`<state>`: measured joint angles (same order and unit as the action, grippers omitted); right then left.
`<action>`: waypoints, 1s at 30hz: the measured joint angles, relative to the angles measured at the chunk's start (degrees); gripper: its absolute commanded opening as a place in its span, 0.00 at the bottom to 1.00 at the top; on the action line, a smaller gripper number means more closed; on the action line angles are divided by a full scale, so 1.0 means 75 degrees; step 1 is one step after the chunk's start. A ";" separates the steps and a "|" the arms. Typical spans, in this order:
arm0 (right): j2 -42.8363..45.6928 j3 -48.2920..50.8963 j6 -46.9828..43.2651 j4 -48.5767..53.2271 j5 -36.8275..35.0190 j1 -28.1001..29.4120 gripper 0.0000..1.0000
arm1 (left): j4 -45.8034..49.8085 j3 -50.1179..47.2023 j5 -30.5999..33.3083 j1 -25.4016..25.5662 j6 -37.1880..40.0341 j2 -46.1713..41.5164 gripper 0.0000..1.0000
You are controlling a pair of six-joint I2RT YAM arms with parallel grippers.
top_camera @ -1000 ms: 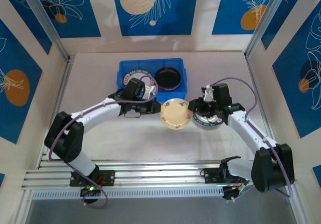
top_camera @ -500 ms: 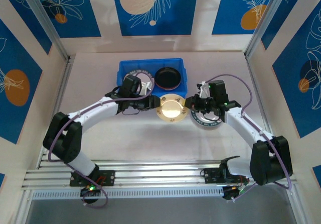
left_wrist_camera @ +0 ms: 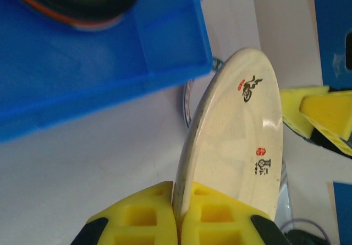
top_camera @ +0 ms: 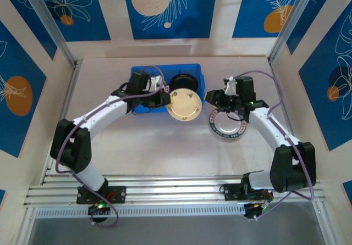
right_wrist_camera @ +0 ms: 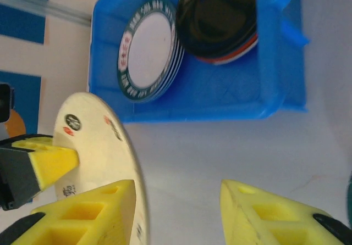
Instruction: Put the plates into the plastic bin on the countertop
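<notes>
Cream plate (top_camera: 182,105), clamped by its rim in the left tool (left_wrist_camera: 180,198), hangs at the near wall of the blue bin (top_camera: 192,69). The right tool (right_wrist_camera: 177,193) has its jaws apart. Risk: the thin rim grip slips and the plate strikes the wall.

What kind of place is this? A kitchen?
Probably a robot test booth, not a real kitchen: two robot arms bolted to aluminium rails, printed blue wall panels all around, and a blue plastic bin of plates on a countertop.

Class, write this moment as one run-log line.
left fingers: gripping cream plate | right fingers: open | blue bin: black plate, patterned stack
</notes>
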<state>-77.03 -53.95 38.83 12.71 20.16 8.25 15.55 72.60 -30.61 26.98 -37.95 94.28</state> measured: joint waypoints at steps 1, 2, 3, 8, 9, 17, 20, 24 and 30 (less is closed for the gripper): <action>0.0000 -0.0061 0.0000 0.0012 -0.0050 -0.0085 0.45 | 0.0119 0.0230 0.0079 -0.0111 0.0114 0.0076 0.00; 0.0000 -0.0111 0.0006 0.0015 -0.0087 -0.0169 0.45 | 0.0239 0.0458 0.0178 -0.0189 0.0192 0.0163 0.00; 0.0003 -0.0128 0.0006 0.0012 -0.0102 -0.0242 0.45 | 0.0321 0.0673 0.0280 -0.0248 0.0289 0.0256 0.00; 0.0012 -0.0128 0.0023 0.0020 -0.0213 -0.0487 0.45 | 0.0367 0.1378 0.0758 -0.0449 0.0530 0.0906 0.00; 0.0012 -0.0128 0.0035 0.0020 -0.0230 -0.0501 0.45 | 0.0335 0.1457 0.0819 -0.0463 0.0530 0.1084 0.00; 0.0012 -0.0128 0.0038 0.0026 -0.0230 -0.0650 0.45 | -0.0283 0.2232 0.1317 -0.0522 0.0224 0.2702 0.00; 0.0012 -0.0128 0.0035 0.0026 -0.0227 -0.0705 0.45 | -0.0595 0.2460 0.1454 -0.0574 0.0038 0.3010 0.00; 0.0012 -0.0128 0.0035 0.0052 -0.0227 -0.0761 0.45 | -0.0973 0.2704 0.1504 -0.0650 -0.0294 0.3474 0.00; 0.0012 -0.0128 0.0035 0.0055 -0.0192 -0.0807 0.45 | -0.1314 0.2850 0.1501 -0.0691 -0.0737 0.4062 0.00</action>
<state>-76.95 -54.92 39.09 13.13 18.72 2.20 5.69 93.97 -19.35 21.80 -43.48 124.75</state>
